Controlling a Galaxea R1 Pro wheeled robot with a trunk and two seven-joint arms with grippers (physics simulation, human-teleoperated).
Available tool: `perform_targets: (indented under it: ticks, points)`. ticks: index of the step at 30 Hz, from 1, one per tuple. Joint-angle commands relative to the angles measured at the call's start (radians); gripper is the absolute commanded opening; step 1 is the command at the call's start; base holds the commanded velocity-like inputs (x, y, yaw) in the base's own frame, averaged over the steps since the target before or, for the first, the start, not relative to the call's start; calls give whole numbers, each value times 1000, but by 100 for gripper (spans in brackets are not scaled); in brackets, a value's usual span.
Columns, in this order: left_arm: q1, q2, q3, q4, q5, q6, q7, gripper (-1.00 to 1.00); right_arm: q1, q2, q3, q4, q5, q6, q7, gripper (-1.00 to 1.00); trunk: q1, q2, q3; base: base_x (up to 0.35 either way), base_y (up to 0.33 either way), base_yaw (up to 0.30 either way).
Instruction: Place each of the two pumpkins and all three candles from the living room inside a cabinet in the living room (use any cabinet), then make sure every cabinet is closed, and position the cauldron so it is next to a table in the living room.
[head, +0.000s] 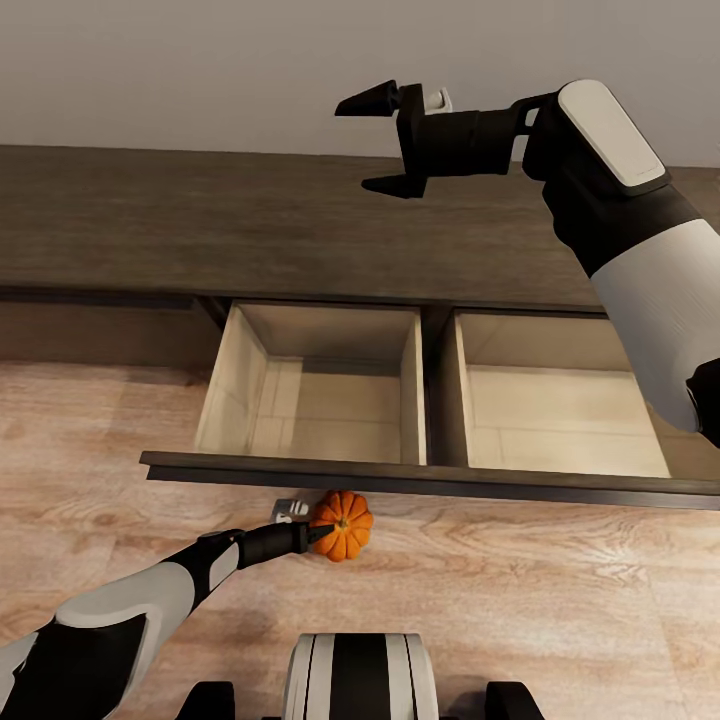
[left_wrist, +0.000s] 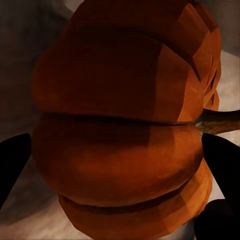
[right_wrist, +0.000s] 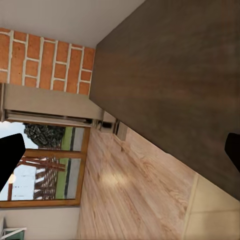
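Cabinet first: my long low dark-brown wood cabinet (head: 300, 230) stands with one wide drawer (head: 420, 475) pulled out, both pale beige compartments bare, so I judge nothing visibly stored yet. Above it my right gripper (head: 385, 142) hangs spread, holding nothing. My left gripper (head: 318, 532) clasps a small bright-orange ribbed pumpkin (head: 343, 525) low over the wooden floor (head: 560, 600), just before the drawer front.

Pale wood floor (head: 560, 600) under 1 pumpkin (head: 343, 525)
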Motion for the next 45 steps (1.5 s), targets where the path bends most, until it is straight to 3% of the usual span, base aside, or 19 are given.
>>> perform_targets:
  ticks: [1, 9, 17, 23, 45]
  points:
    - [0, 0, -11, 0, -6, -3, 6, -100, 0, 0, 0, -1, 0, 0, 0, 100, 0, 0, 0, 0, 0, 0]
    - [0, 0, -13, -2, -8, -3, -8, -100, 0, 0, 1, -1, 0, -1, 0, 100, 0, 0, 0, 0, 0, 0]
    - [0, 0, -18, -24, -15, -3, -10, -100, 0, 21, 1, -1, 3, -1, 0, 100, 0, 0, 0, 0, 0, 0]
    - [0, 4, -20, -26, -16, -3, -59, -100, 0, 30, 1, -1, 4, -2, 0, 100, 0, 0, 0, 0, 0, 0]
    - [0, 4, -25, -27, -20, 1, -75, -100, 0, 38, 3, 2, 8, -2, -2, 100, 0, 0, 0, 0, 0, 0]
